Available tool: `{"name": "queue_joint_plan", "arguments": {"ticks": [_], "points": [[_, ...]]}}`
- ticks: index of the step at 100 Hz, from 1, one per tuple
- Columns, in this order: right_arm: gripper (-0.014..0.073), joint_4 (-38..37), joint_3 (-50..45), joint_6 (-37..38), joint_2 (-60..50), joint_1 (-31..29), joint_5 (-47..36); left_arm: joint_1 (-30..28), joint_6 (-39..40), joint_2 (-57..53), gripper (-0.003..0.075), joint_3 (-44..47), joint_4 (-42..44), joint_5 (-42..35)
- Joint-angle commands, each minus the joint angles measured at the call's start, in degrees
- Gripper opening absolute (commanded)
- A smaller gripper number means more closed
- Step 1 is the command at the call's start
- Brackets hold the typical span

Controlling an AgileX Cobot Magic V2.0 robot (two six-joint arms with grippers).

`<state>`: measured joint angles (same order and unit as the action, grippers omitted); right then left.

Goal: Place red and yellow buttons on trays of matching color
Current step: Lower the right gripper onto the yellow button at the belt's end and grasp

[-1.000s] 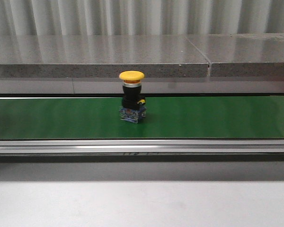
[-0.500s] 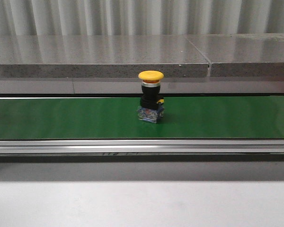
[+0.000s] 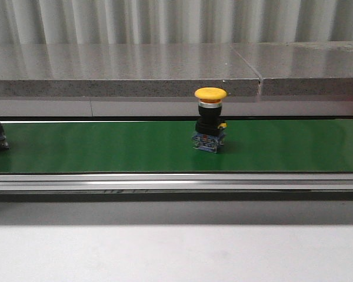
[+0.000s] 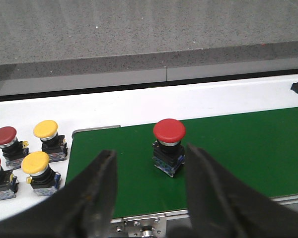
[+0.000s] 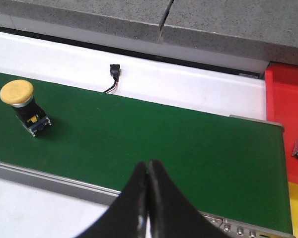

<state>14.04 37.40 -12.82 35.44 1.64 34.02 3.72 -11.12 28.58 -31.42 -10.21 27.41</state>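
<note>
My left gripper (image 4: 149,198): jaws wide, empty, hovering over the near edge of the green belt (image 4: 248,144). Right gripper (image 5: 148,198): jaws pressed together, holding nothing, also over the belt's near rail.

Step, as I read it: waiting to pick. Nothing grasped.

Red button (image 4: 169,146) stands upright on the belt just beyond my left jaws, roughly centred between them. Domed red cap, black collar, clear-blue contact block. Next move there, I'd say: drop and close on the black body under the cap.

Yellow button (image 3: 210,119) stands mid-belt, upright, same build, far from my right jaws. Right needs to open first.

Spare buttons (image 4: 25,153), red and yellow, sit on the white table off the belt end. Red tray (image 5: 288,104) lies past the belt's other end.
</note>
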Motion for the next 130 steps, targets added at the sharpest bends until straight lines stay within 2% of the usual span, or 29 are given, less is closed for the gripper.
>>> {"name": "queue_joint_plan", "arguments": {"ticks": [1, 12, 30, 37, 46, 63, 68, 73, 97, 130], "points": [[-0.0067, 0.65, 1.60, -0.47, -0.04, 0.01, -3.70, 0.43, 0.15, -0.44, 0.0134, -0.83, -1.61, -4.60], [-0.0067, 0.65, 1.60, -0.47, -0.04, 0.01, -3.70, 0.43, 0.15, -0.44, -0.0022, -0.43, -2.76, -4.71], [-0.0063, 0.65, 1.60, -0.47, 0.06, 0.01, -3.60, 0.43, 0.15, -0.44, -0.0020, -0.43, -3.15, -4.63], [-0.0034, 0.65, 1.60, -0.47, 0.06, 0.01, -3.18, 0.43, 0.15, -0.44, -0.0020, -0.43, -3.15, -4.63], [0.0094, 0.65, 1.60, -0.47, 0.06, 0.01, -2.59, 0.43, 0.15, -0.44, -0.0020, -0.43, -3.15, -4.63], [0.0515, 1.66, 1.60, -0.47, 0.06, 0.01, -1.71, 0.43, 0.15, -0.44, -0.0020, -0.43, -3.15, -4.63], [0.0601, 2.75, 1.60, -0.47, 0.06, 0.01, -1.49, 0.43, 0.15, -0.44, -0.0020, -0.43, -3.15, -4.63], [0.0650, 3.76, 1.60, -0.47, 0.06, 0.01, -1.50, 0.43, 0.15, -0.44, -0.0020, -0.43, -3.15, -4.63], [0.0654, 4.40, 2.56, -0.85, 4.33, 1.09, -1.99, 0.43, 0.15, -0.44, -0.0020, -0.43, -3.15, -4.63], [0.0654, 4.40, 8.69, -4.92, 22.98, 8.19, -4.14, 0.43, 0.15, -0.44, -0.0020, -0.43, -3.15, -4.63]]}}
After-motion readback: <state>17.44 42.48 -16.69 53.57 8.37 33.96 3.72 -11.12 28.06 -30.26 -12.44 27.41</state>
